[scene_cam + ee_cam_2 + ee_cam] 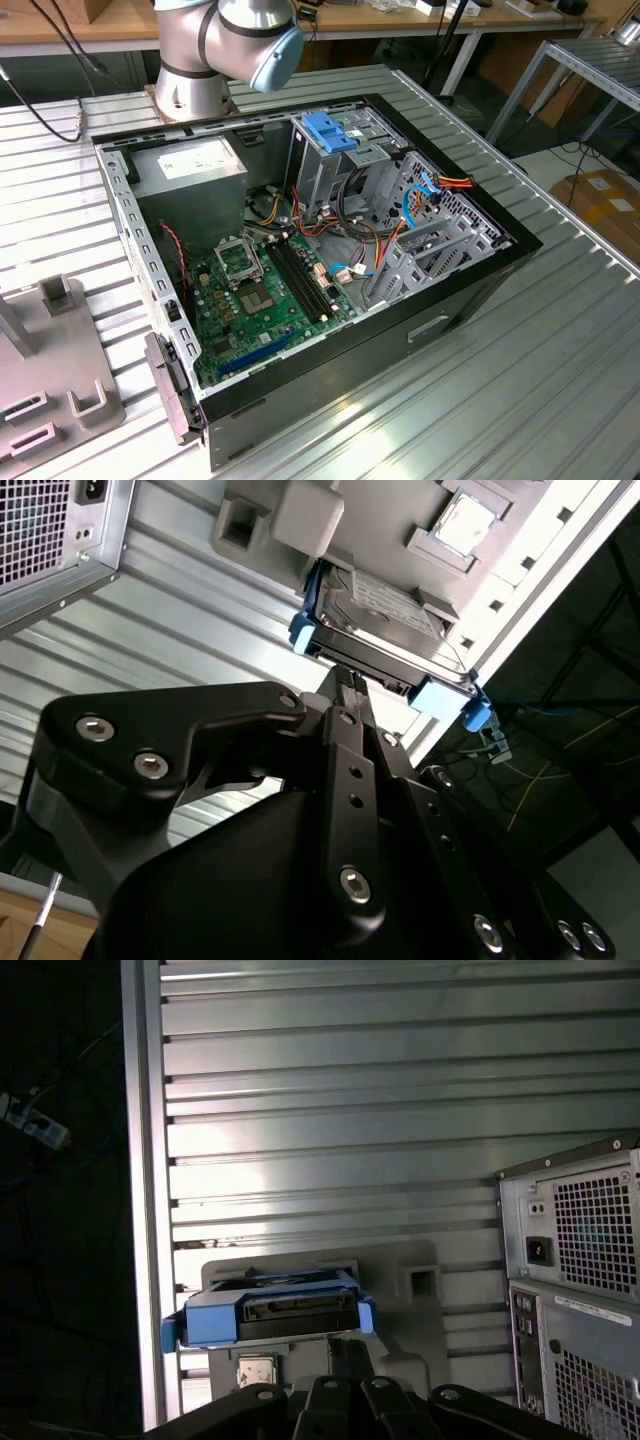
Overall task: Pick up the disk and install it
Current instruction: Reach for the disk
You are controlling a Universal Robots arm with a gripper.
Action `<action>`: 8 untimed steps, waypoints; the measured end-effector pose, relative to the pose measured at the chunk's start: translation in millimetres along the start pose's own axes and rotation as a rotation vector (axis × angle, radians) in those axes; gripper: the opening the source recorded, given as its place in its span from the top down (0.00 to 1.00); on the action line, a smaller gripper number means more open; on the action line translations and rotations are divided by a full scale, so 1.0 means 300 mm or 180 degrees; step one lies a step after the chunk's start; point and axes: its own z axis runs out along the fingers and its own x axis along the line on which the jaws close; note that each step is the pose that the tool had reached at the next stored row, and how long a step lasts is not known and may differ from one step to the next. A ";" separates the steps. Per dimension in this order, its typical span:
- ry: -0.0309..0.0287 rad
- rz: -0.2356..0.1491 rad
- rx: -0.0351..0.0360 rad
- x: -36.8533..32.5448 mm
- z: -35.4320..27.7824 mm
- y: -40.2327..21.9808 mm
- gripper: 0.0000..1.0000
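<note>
Outside, the exterior view shows the open black computer case (455, 325) on the ribbed aluminium table (560, 400), with a blocky blue plastic latch (330, 130) atop its drive cage. In the second wrist view, the flat grey metal disk (385, 605) in its light-blue carrier rail lies on a grey moulded holder (305, 515). The black gripper (347, 680) has its fingers pressed together at the disk's near edge; whether they nip the rail I cannot tell. The first wrist view adds the disk's dark end face (300, 1312) and the case's perforated rear (580, 1250), well apart.

Exterior view looking down from high onto the open computer case (330, 250), both wrist views peering close past the gripper (346, 677), sharing the disk (300, 1315).
</note>
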 end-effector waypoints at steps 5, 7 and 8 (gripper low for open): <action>0.0003 0.0000 0.0000 0.013 0.000 0.000 0.89; 0.0040 0.0002 0.0004 0.013 0.000 0.000 0.89; 0.0081 0.0003 0.0006 0.013 0.001 0.000 0.89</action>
